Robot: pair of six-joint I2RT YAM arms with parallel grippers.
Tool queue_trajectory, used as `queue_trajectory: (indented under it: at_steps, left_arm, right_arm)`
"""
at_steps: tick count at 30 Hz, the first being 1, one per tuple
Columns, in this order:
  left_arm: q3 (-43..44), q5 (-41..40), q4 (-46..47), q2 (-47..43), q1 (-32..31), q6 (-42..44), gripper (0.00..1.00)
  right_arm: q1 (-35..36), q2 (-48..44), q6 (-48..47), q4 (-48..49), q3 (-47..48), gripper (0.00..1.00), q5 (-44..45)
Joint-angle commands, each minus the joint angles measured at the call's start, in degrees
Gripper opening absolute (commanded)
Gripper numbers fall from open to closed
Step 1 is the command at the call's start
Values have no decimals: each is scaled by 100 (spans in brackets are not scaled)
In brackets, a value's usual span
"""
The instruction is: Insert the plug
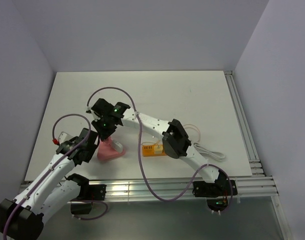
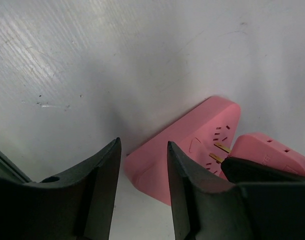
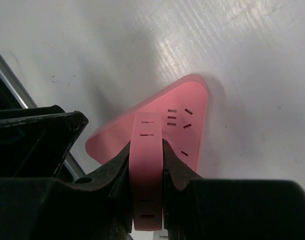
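A pink triangular socket block [image 1: 111, 152] lies on the white table near the front left. It shows in the left wrist view [image 2: 185, 145] and the right wrist view [image 3: 190, 122], slots facing up. My right gripper [image 1: 103, 132] is shut on a pink plug [image 3: 147, 165] and holds it just above the block. In the left wrist view the plug [image 2: 272, 150] has its two brass prongs at the block's slots. My left gripper [image 2: 142, 160] is open, its jaws standing either side of the block's near corner; in the top view it [image 1: 89, 147] sits left of the block.
An orange box [image 1: 153, 149] lies right of the block, under the right arm. A coiled white cable [image 1: 208, 150] lies further right. Aluminium rails [image 1: 242, 125] run along the right and front edges. Purple arm cables loop over the table.
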Motion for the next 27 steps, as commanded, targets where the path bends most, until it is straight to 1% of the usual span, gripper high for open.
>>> queue_trajectory:
  at_steps: [1,7,10,14,16,17,19,20,22,23,27]
  left_arm:
    - [-120,234,209,-49,19,-182,46]
    - [-251,322,428,4,28,-41,45]
    - [-296,270,604,-5,19,47,42]
    - [-287,-12,833,-163,19,143,35]
    - [-304,-117,1034,-242,19,161,33]
    - [-330,-144,1174,-251,19,222,29]
    - [-418,-188,1342,-216,19,275,26]
    - [-462,-188,1604,-181,19,345,21]
    - [-480,-214,1773,-41,19,451,18]
    - [-489,-223,1956,21,19,503,14]
    - [-402,-547,1967,538,19,408,8]
  right_arm:
    - [9,122,-73,-193,317,0,219]
    - [53,210,-144,-246,467,0,456]
    - [53,228,-188,-219,502,0,535]
    - [53,149,-249,-131,458,0,614]
    - [53,105,-232,-87,458,0,641]
    - [44,70,-206,-70,432,0,763]
    - [-8,-53,-65,132,274,0,843]
    - [-44,-210,-13,324,47,0,782]
    - [-114,-387,128,510,-174,0,746]
    - [-201,-544,146,667,-375,0,720]
    - [-342,-783,190,765,-579,0,729]
